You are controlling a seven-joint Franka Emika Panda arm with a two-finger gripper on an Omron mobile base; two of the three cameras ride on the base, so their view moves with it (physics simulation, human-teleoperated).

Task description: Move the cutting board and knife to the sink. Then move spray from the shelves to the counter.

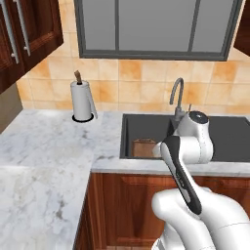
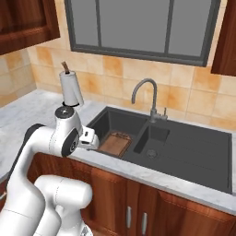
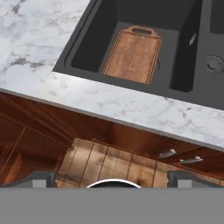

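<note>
The brown cutting board (image 3: 133, 54) lies flat in the left basin of the dark sink (image 3: 183, 65), its loop handle toward the back wall. The board (image 2: 114, 143) also shows in the right base view and, partly behind my arm, in the left base view (image 1: 144, 147). My gripper (image 3: 113, 178) is open and holds nothing. It hangs in front of the marble counter (image 3: 131, 105) edge, short of the board and well apart from it. The knife, the spray and the shelves are out of view.
A gooseneck faucet (image 2: 145, 90) stands behind the sink's divider. A paper towel roll (image 1: 81, 100) stands on the counter left of the sink. Wooden cabinet fronts with metal handles (image 3: 179, 157) run below the counter. Dark upper cabinets (image 1: 24, 34) hang at the left.
</note>
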